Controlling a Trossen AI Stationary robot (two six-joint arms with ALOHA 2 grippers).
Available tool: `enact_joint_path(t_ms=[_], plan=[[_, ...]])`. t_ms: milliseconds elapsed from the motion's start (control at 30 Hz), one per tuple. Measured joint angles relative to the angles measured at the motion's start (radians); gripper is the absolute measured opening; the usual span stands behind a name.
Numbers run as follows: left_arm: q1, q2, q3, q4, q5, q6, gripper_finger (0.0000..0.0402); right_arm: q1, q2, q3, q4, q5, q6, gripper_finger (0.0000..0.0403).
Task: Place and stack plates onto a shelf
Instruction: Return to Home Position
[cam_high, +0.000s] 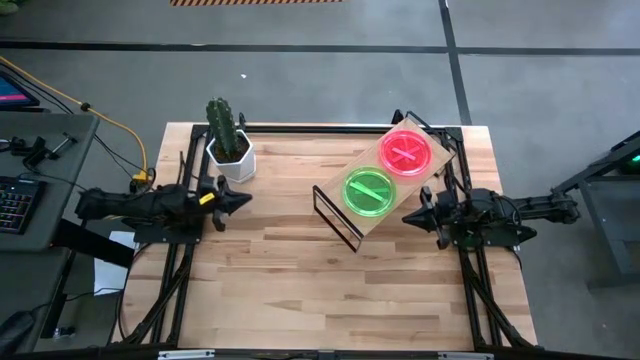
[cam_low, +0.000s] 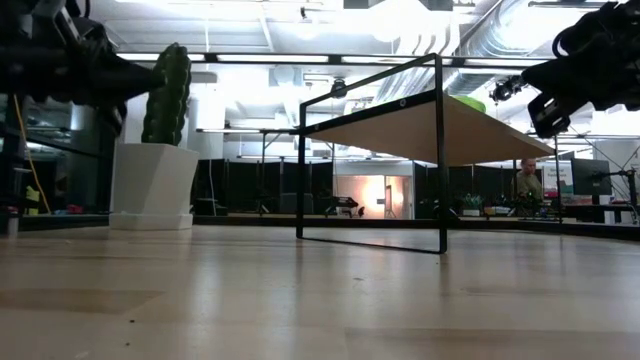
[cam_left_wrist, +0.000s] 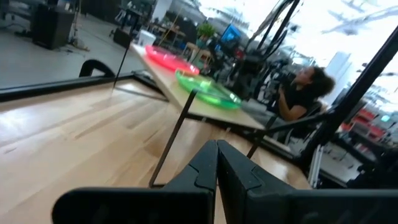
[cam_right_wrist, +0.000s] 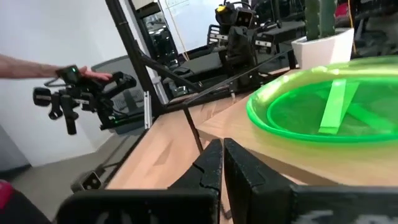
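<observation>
Fingers of the left gripper (cam_high: 243, 199) are pressed together with nothing held. It is raised over the worktop (cam_high: 300, 290) by the left edge, near the cactus pot (cam_high: 232, 158), which is set by the back left corner. The right gripper (cam_high: 409, 214) is likewise closed and empty. It is raised by the right edge, with its tip just beside the shelf (cam_high: 441, 152) and level with the board in the low view. The shelf is set diagonally near the back right corner. The green plates (cam_high: 369, 191) are stacked on the board's front end, and the red-pink plates (cam_high: 406, 152) on its back end, just beside them. How many plates lie in each stack cannot be told. A person (cam_left_wrist: 298, 93) is seen beyond the table.
</observation>
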Motion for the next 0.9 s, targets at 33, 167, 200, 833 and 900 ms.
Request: enact_joint_path(t_ms=[33,167,200,833,900], plan=[[0.0,-0.014,0.0,0.0,0.0,0.0,0.0001,0.0,0.0,0.0,0.0,0.0,0.015,0.0],[0.0,-0.023,0.0,-0.002,0.0,0.001,0.0001,0.0,0.0,0.0,-0.001,0.0,0.064,0.0],[0.0,-0.023,0.0,-0.002,0.001,0.001,0.0001,0.0,0.0,0.0,-0.001,0.0,0.071,0.0],[-0.001,-0.023,-0.003,0.007,0.016,0.001,0.0001,0.0,0.0,-0.001,0.006,0.0,0.066,0.0],[0.0,-0.021,-0.003,0.008,0.016,0.001,0.0001,0.0,0.0,-0.001,0.006,0.0,0.066,0.0]])
